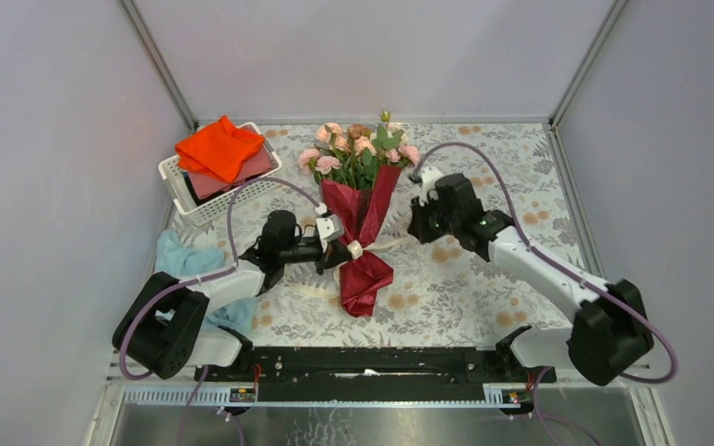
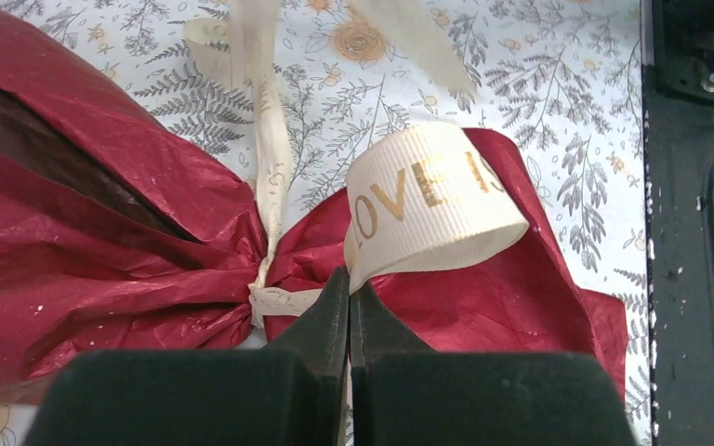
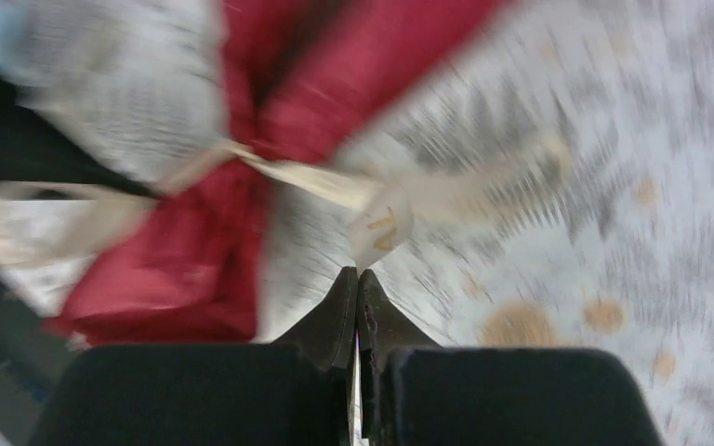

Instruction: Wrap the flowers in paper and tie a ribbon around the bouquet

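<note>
The bouquet lies on the table's patterned cover, with the pink flowers (image 1: pixel 358 149) at the far end. The dark red paper (image 1: pixel 364 243) (image 2: pixel 102 232) is wrapped around them and pinched at the neck by the cream ribbon (image 1: pixel 356 249) (image 2: pixel 270 299). My left gripper (image 1: pixel 340 253) (image 2: pixel 350 276) sits just left of the neck, shut on a ribbon loop (image 2: pixel 432 200) with gold letters. To the right of the paper, my right gripper (image 1: pixel 414 228) (image 3: pixel 358 271) is shut on a ribbon tail (image 3: pixel 378 232); that view is blurred by motion.
A white basket (image 1: pixel 206 210) with an orange cloth (image 1: pixel 223 149) stands at the back left. A light blue cloth (image 1: pixel 189 257) lies beside the left arm. A black rail (image 1: pixel 372 362) (image 2: pixel 697 232) runs along the near edge.
</note>
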